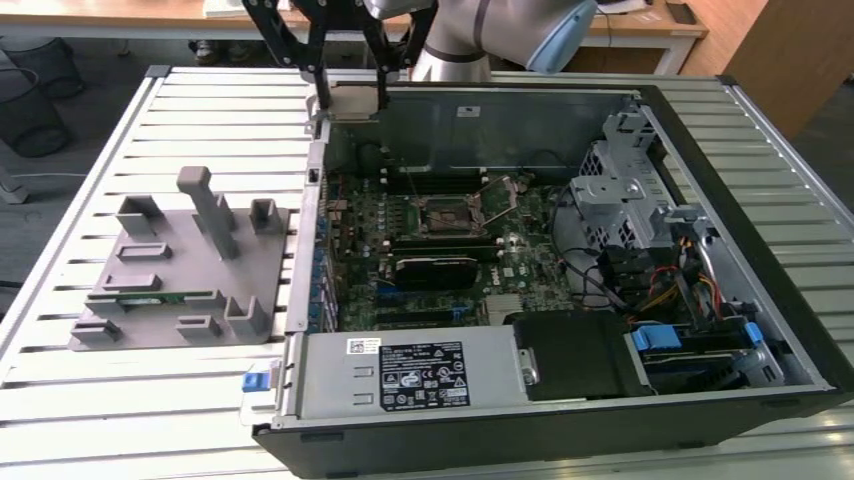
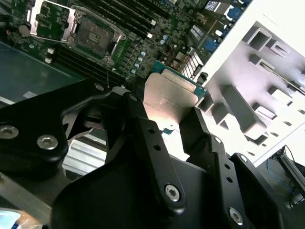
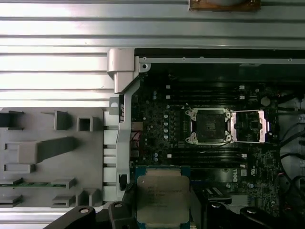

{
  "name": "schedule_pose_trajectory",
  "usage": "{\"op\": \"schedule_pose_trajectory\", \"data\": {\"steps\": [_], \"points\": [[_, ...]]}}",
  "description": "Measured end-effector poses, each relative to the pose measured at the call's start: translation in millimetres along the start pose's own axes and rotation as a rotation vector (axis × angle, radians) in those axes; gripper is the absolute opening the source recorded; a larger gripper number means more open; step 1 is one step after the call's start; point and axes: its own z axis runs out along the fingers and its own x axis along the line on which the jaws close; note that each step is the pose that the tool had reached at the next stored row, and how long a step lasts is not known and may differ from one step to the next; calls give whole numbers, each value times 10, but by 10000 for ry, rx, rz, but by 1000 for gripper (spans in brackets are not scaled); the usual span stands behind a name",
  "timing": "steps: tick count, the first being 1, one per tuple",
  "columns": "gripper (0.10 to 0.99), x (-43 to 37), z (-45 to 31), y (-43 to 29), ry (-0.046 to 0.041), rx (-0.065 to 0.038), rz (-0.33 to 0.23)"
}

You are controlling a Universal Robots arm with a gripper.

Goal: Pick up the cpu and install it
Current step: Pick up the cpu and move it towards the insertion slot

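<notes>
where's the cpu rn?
The cpu is held in the gripper, above the far corner of the open computer case at the exterior view's left. It is apart from the open socket on the motherboard.

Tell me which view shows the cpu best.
The first wrist view: the cpu faces the camera squarely. The second wrist view shows it slanted, gripped in the hand; the exterior view, small above the edge of the case.
</notes>
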Motion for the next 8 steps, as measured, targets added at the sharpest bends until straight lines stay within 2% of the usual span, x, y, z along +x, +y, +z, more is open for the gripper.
{"op": "schedule_pose_trajectory", "data": {"steps": [8], "points": [[537, -183, 3, 17, 1, 1, 0]]}}
